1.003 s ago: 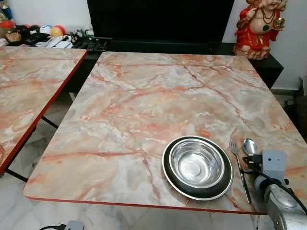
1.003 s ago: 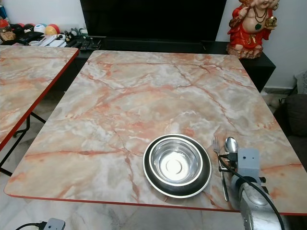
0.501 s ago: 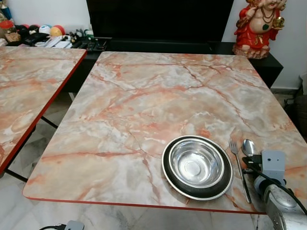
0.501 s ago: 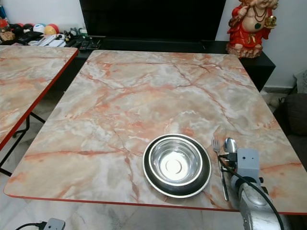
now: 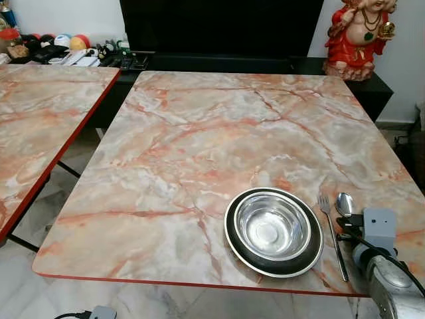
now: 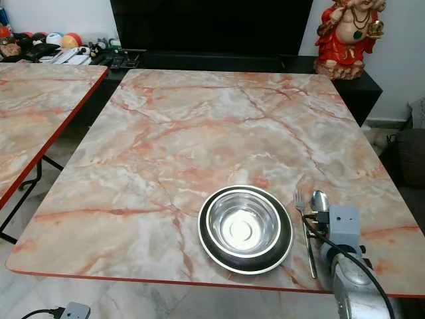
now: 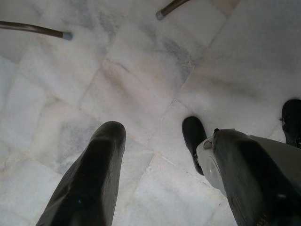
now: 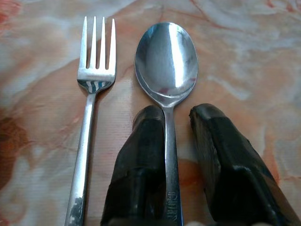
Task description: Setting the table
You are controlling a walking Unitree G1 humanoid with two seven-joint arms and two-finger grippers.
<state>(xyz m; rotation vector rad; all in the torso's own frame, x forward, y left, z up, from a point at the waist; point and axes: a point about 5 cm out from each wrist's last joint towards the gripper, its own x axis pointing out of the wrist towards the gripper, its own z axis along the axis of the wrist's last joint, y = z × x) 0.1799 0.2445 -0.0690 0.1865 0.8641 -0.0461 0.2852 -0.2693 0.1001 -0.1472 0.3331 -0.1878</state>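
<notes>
A steel bowl (image 5: 272,227) sits in a dark plate (image 5: 237,251) near the front right of the marble table (image 5: 199,133). To the right of the plate lie a fork (image 5: 330,229) and a spoon (image 5: 344,203), side by side, heads pointing away from me. My right gripper (image 8: 178,115) is low over the spoon's handle, open. The handle (image 8: 171,155) runs between the fingers, close against one finger (image 8: 141,155), with a gap to the other. My left gripper (image 7: 155,136) hangs open over the floor.
A second marble table (image 5: 40,113) stands to the left, with a floor gap between. A red figurine (image 5: 358,36) and a dark cabinet with clutter (image 5: 80,50) stand behind. My own foot (image 7: 194,141) shows on the marble floor.
</notes>
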